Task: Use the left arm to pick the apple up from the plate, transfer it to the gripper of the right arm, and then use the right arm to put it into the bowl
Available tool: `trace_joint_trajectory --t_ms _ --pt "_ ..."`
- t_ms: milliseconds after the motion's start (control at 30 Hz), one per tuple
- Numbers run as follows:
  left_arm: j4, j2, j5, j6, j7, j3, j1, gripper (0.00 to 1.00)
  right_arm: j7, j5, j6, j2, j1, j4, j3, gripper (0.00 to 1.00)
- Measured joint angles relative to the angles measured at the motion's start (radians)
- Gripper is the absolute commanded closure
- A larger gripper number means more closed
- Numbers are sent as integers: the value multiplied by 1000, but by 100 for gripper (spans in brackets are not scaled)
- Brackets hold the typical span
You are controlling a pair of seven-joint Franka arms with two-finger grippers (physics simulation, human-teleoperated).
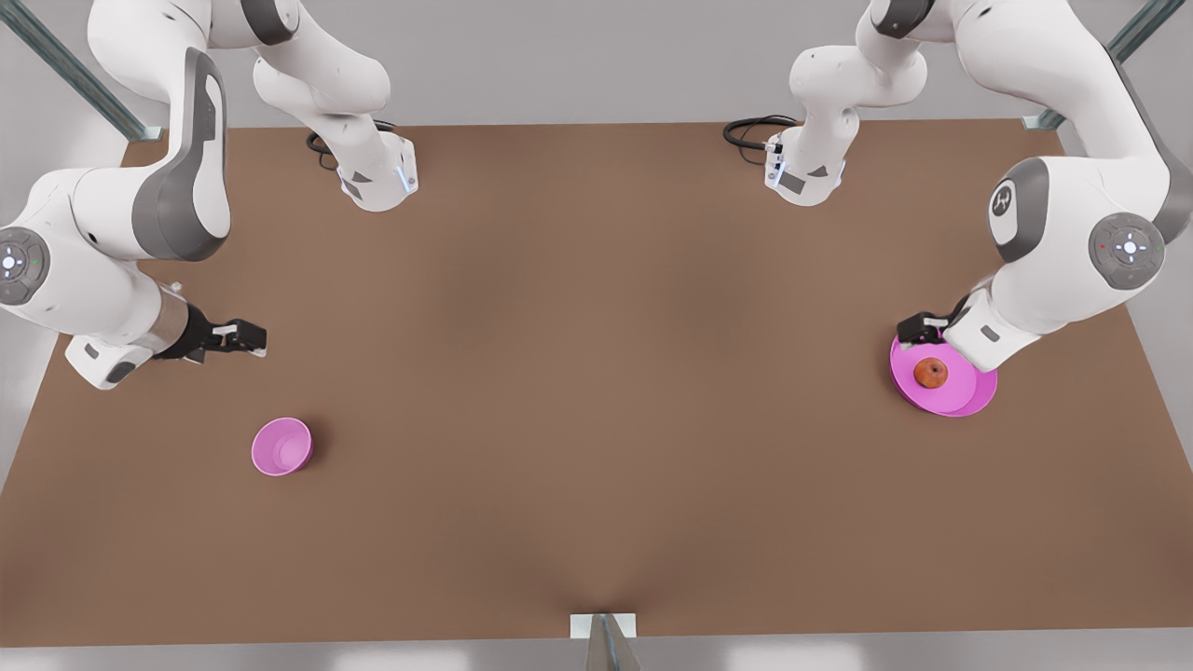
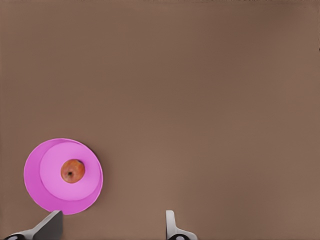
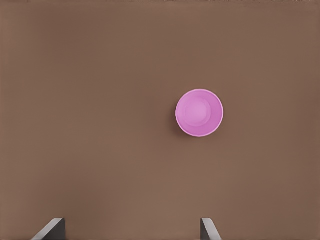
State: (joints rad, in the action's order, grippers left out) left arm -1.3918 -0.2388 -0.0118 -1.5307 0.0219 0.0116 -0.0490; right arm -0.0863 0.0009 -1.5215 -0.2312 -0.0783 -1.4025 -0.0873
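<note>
A small red-orange apple (image 1: 930, 373) (image 2: 73, 171) lies near the middle of the wide magenta plate (image 1: 969, 399) (image 2: 50, 196) at the front view's right. My left gripper (image 1: 919, 328) (image 2: 112, 221) hovers over the plate's far rim, fingers open and empty, a little off to the side of the apple. The small deep pink bowl (image 1: 281, 446) (image 3: 199, 113) stands at the front view's left. My right gripper (image 1: 246, 336) (image 3: 131, 226) waits open above the table, behind the bowl.
The brown table (image 1: 596, 373) stretches bare between bowl and plate. Both arm bases with black cables (image 1: 757, 130) stand at the far edge. A metal post (image 1: 604, 643) sits at the middle of the near edge.
</note>
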Motion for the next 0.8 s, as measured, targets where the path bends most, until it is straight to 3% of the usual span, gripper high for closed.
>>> trace_joint_trajectory --t_ms 67,133,300,433,800 --pt "-33 0 -1 -18 15 -9 8 0 -4 0 -4 0 0 0 0 0" --pt "-158 2 1 -72 28 -83 16 0 -8 0 -6 0 0 0 0 0" --pt "-486 -1 73 -337 67 -234 45 0 -17 0 -10 0 -1 0 0 0" --pt "-635 -23 138 -557 128 -280 66 0 -22 0 -11 0 -1 0 0 0" --pt "-750 -151 300 -910 362 -307 122 0 -32 0 -13 0 -1 0 0 0"
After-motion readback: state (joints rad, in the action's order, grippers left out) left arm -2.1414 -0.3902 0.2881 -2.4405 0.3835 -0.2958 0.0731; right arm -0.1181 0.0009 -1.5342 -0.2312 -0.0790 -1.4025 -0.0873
